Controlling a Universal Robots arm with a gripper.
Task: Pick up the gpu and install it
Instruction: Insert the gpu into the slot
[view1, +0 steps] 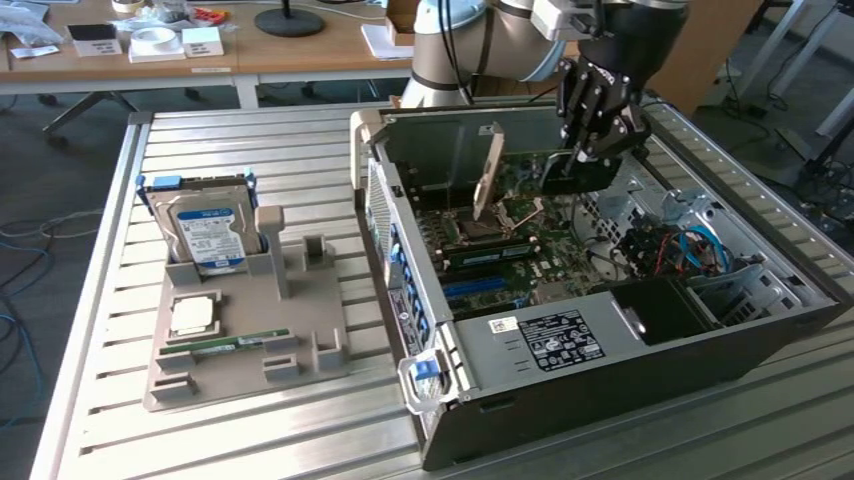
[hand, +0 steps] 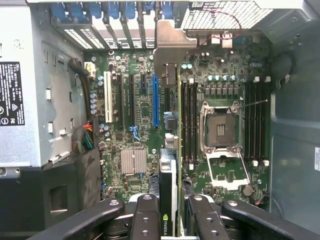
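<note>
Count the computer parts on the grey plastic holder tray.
3: silver hard drive with blue-white label standing at the far end, square silver chip lying in the middle, slim green RAM stick at the near edge.

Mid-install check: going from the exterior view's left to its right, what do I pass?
Hard drive standing in the gray holder → blue latch on the case → gpu inside the case → blue cables.
</note>
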